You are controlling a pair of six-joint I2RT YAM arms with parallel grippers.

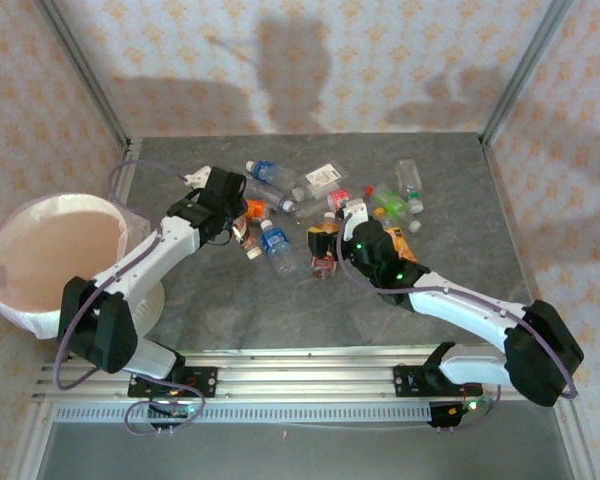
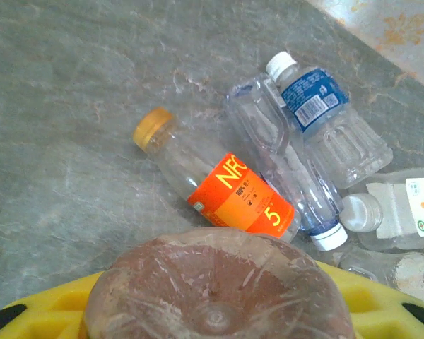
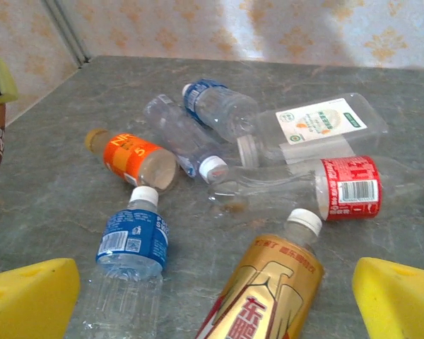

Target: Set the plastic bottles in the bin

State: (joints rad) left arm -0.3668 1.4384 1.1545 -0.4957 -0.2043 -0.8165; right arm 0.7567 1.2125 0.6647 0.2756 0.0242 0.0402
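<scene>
My left gripper is shut on a clear bottle with a brown label, seen bottom-on between the yellow fingers. Beyond it on the grey table lie an orange-labelled bottle and a blue-labelled one. My right gripper is open, its yellow fingers either side of a gold-labelled bottle that lies on the table. Near it lie another blue-labelled bottle, a red-labelled one and a white-labelled one. The bin stands at the far left, past the left arm.
Several more bottles lie scattered at the back middle of the table. Metal frame posts rise at the back corners in front of patterned walls. A metal rail carrying both arm bases runs along the near edge.
</scene>
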